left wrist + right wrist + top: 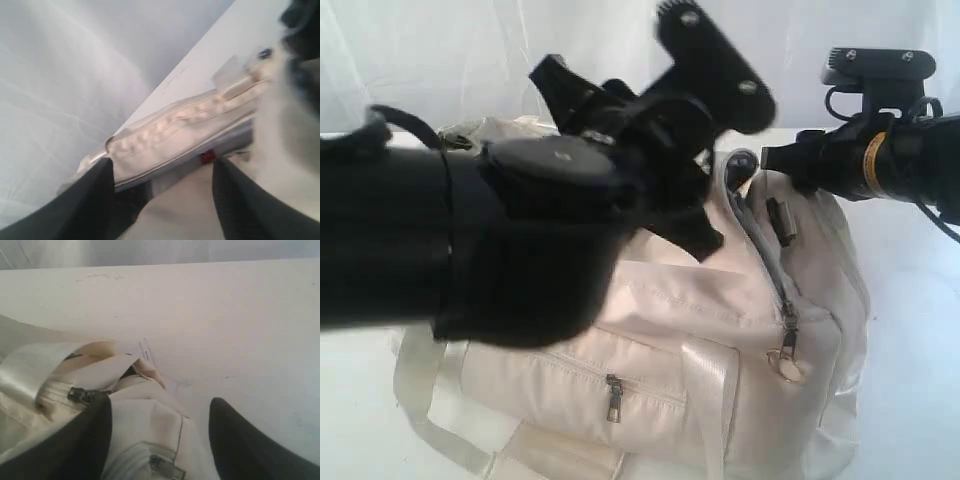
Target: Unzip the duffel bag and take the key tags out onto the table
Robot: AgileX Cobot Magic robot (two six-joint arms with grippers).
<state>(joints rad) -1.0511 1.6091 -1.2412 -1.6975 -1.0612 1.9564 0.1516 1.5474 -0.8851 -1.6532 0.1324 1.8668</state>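
**A:** Is the duffel bag (720, 330) open yet?

**B:** Yes, its top gapes open. It sits on the white surface (225, 315), and its grey top zipper (765, 250) runs down to an end pull (786, 350). A red piece shows inside the opening; I judge it is a key tag.

**A:** So what makes the unzipping go well?

**B:** One end effector should pin the fabric by the zipper's end. The other should pinch a pull and draw it straight along the teeth. Pulled upward, the soft bag would probably just lift.

**A:** How do the arms sit?

**B:** The left arm (440, 240) reaches across the front, over the bag. The left end effector (162, 162) is spread, with the bag's zipper edge between its fingers. The right arm (880, 150) comes in level from the side at the bag's top. The right end effector (161, 402) is spread too, astride cream fabric, with a dark pull (82, 395) just beside one finger.
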